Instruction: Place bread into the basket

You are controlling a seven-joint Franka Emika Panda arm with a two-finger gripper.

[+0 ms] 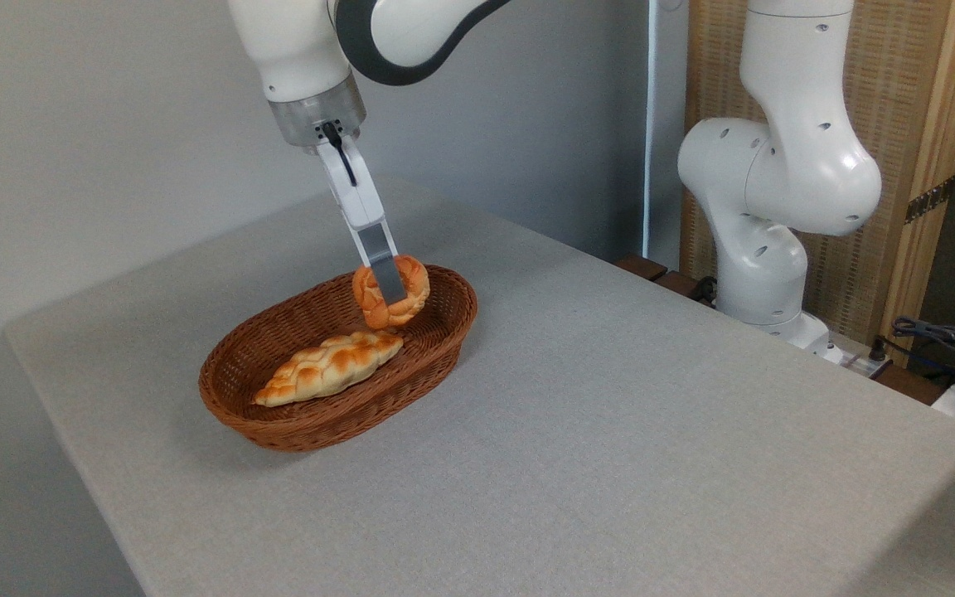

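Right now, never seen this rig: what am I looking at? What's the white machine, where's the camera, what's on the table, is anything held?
One picture, taken by a fixed camera standing off the table and looking down across it. The white jointed machine is a robot arm, its base at the far right edge of the grey table. It reaches over to the left and ends in a two-finger gripper. The gripper is opening to let go of a small round bun, tilted at the far end of a brown oval wicker basket. A long braided loaf lies in the basket. Nothing else shows on the table.
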